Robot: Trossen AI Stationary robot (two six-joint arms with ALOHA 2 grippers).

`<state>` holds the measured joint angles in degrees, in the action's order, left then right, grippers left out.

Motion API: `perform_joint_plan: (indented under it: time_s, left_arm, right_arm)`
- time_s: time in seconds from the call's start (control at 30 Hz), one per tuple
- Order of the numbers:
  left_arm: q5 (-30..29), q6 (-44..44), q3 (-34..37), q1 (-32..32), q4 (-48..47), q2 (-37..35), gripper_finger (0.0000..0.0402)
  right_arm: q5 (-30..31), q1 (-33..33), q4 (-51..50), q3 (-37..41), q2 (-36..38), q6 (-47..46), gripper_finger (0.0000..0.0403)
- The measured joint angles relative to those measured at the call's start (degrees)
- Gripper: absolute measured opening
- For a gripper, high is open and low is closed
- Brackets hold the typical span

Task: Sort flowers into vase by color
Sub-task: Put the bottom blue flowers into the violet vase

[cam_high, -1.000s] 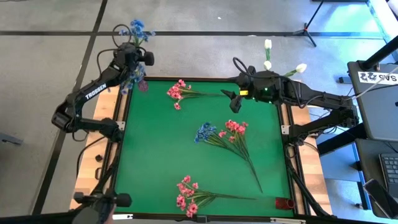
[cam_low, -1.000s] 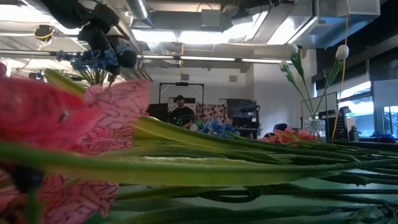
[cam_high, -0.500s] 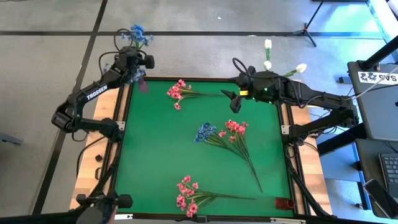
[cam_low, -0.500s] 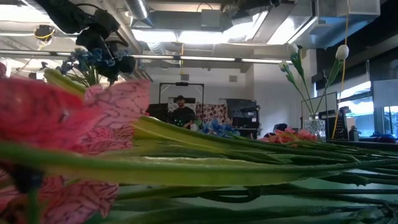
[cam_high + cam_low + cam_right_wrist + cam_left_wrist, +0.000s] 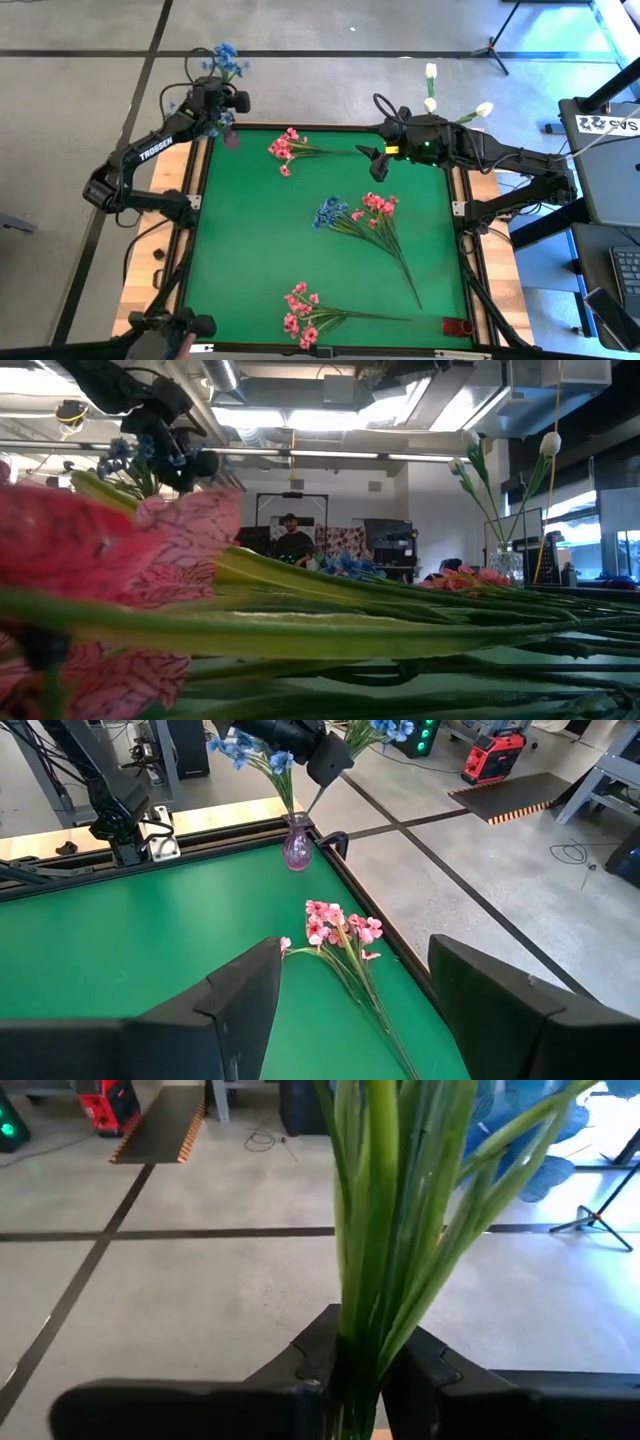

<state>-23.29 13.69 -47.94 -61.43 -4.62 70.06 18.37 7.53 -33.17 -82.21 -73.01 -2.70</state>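
Observation:
My left gripper (image 5: 214,104) is above the table's far left corner and is starting to open around a blue spray whose blooms (image 5: 226,58) stick out past the far edge. Under it stands a small purple vase (image 5: 297,849) with another blue spray (image 5: 250,750) in it. The held spray's thin stem (image 5: 318,792) slants down to the vase's mouth. My right gripper (image 5: 374,160) hovers open at the far edge, right of a pink spray (image 5: 284,150). A blue spray (image 5: 327,212) and a pink one (image 5: 376,206) lie mid-table, another pink one (image 5: 302,315) near the front. White buds (image 5: 470,445) stand in a glass vase (image 5: 508,565). My left gripper has the blue spray's bundle of green stems (image 5: 362,1342) between its two fingers (image 5: 312,1362), which lie across the stems. The spray is lifted clear of the table and tilted, blooms above the fingers. Its lower stem end (image 5: 306,812) reaches the purple vase's mouth.
The green mat is ringed by a dark raised frame (image 5: 196,180). A small red object (image 5: 458,327) sits at the near right corner. A person (image 5: 291,538) is in the room far behind the table. Bare mat lies along the left side.
My left gripper, now starting to open around the blue spray, has sunk a little toward the purple vase and turned. The spray's blooms have swung with it and now sit lower and closer to the table's far edge.

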Motion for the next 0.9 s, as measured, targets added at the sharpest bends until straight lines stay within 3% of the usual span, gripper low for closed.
perform_joint_plan:
  time_s: [0.67, 0.9]
  left_arm:
    - [-6.2, 1.3, 0.1, 2.5, 0.4, 0.1, 0.0065]
    - [-6.6, 5.3, 3.8, 3.9, 1.7, 0.1, 0.0049]
  right_arm:
    - [0.0, 0.0, 0.0, 0.0, 0.0, 1.7, 0.0253]
    - [0.2, 1.0, 0.0, 0.0, 0.1, 3.2, 0.0253]
